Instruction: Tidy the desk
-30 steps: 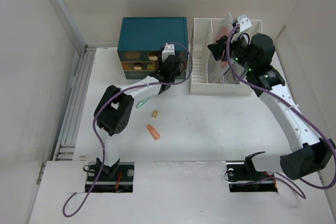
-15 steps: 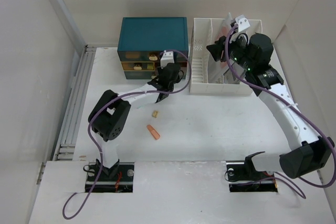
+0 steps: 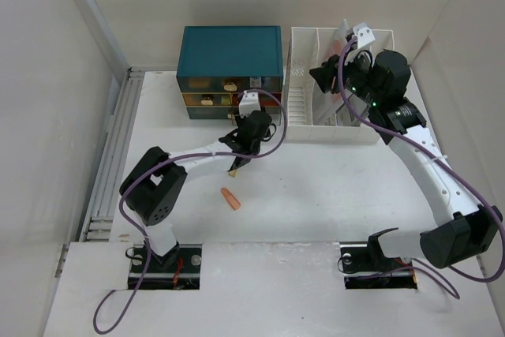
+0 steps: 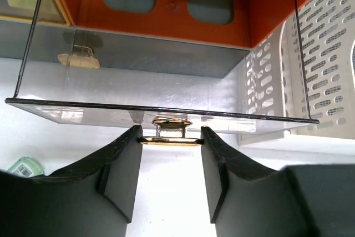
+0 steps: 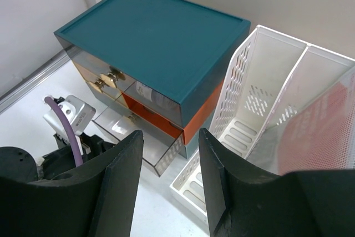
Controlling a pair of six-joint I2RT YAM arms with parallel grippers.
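Observation:
A teal drawer cabinet [image 3: 230, 49] stands at the back of the table, also in the right wrist view [image 5: 161, 37]. Its middle-row right clear drawer [image 4: 161, 81] is pulled out, and looks empty. My left gripper [image 4: 170, 142] is shut on the drawer's gold knob [image 4: 171, 131], its fingers pressing both ends. From above, the left gripper [image 3: 251, 122] sits just in front of the cabinet. An orange eraser [image 3: 230, 199] lies on the table nearer the bases. A green object [image 4: 25, 166] lies at the lower left of the left wrist view. My right gripper [image 5: 169, 154] hangs open and empty above the rack.
A white perforated file rack [image 3: 304, 108] stands right of the cabinet, touching it, with a red sheet [image 5: 327, 120] in a middle slot. A small tan piece [image 3: 233, 170] lies under the left arm. White walls enclose the table on the left and right.
My left gripper has drawn back toward the near edge with the knob in it, sliding the clear drawer out of the cabinet. The right arm has hardly moved.

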